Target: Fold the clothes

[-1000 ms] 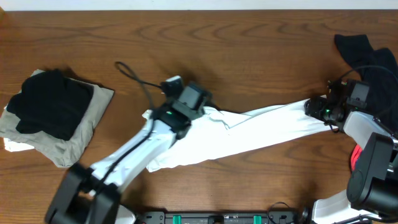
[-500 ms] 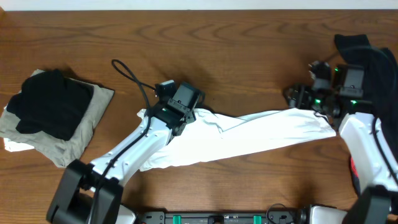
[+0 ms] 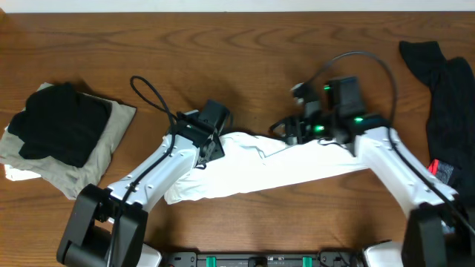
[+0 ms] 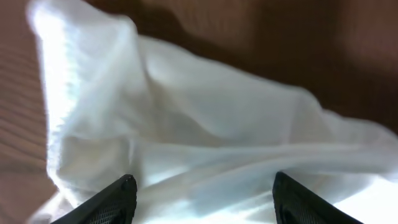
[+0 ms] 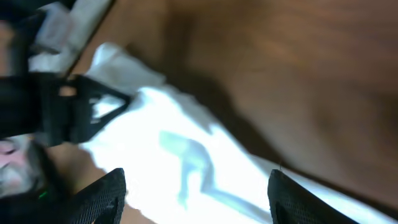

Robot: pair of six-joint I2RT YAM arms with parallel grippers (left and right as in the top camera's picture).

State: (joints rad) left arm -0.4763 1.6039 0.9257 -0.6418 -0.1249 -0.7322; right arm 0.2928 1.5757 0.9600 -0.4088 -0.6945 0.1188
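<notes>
Left hand (image 4: 202,193) is spread wide, its arm bent inward, pointing down over the bunched left end of the white T-shirt (image 3: 297,167). Right hand (image 5: 196,186) is spread too, pinching nothing, and hovers at the shirt's upper middle edge. The shirt lies stretched across the worktop (image 3: 260,44), with the black garment (image 3: 445,89) well apart at the right.

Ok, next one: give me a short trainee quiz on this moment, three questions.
1. True or false: the left gripper and the right gripper both stand open above the white T-shirt.
2. What lies on the tan cloth at the left of the table? A) a black garment B) the white T-shirt C) nothing
3. Fill in: the black, red-trimmed garment lies near the table's ___ edge.
Key: 1 true; 2 A; 3 right.
</notes>
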